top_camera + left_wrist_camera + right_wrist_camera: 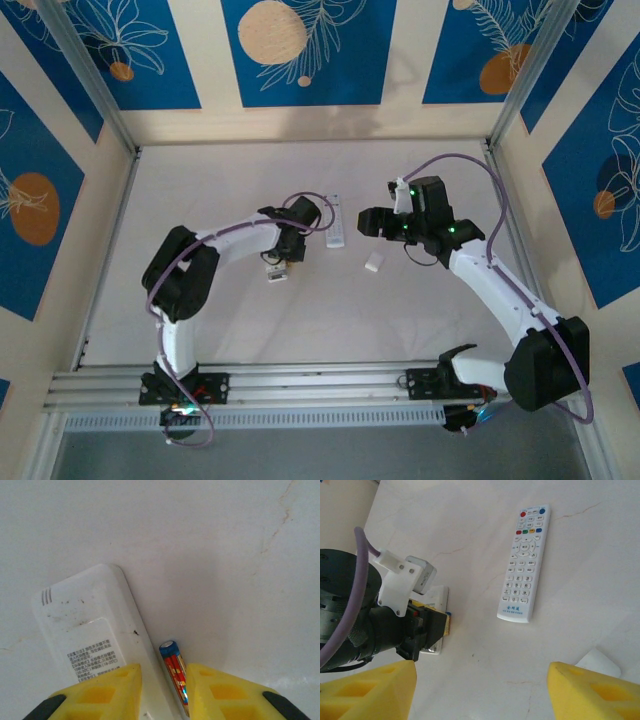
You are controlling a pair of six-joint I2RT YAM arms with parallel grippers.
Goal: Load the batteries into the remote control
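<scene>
the table [240,330] was a pale, off-white slab with faint hairline cracks, boxed in by cream walls [205,122] carrying blue panels of white leaves and orange discs, with bare metal posts [90,80] in the corners. a white keypad remote [336,220] lay face up near the middle, its long axis running away from the arm bases. left of it and a little nearer the bases lay a second remote [90,625], face down with its printed label showing. the battery [174,672] lay flat on the table just beside that second remote's long edge and parallel to it, blue-capped end pointing away from the wrist, its red and orange body running back under the fingers. the left arm [235,242] rose from its base, bent sharply at the elbow and reached toward the keypad remote, wrist tipped down. the left gripper [162,692] had its yellow fingers [110,692] a narrow gap apart, straddling the battery and the remote's edge; the battery lay against one inner face, but whether it was pinched i could not tell. the right arm [495,285] swung in from the other side of the keypad remote, elbow out wide. the right gripper [482,690] was spread wide with nothing between its fingers. a small white piece [374,262] lay on the table right of the keypad remote.
</scene>
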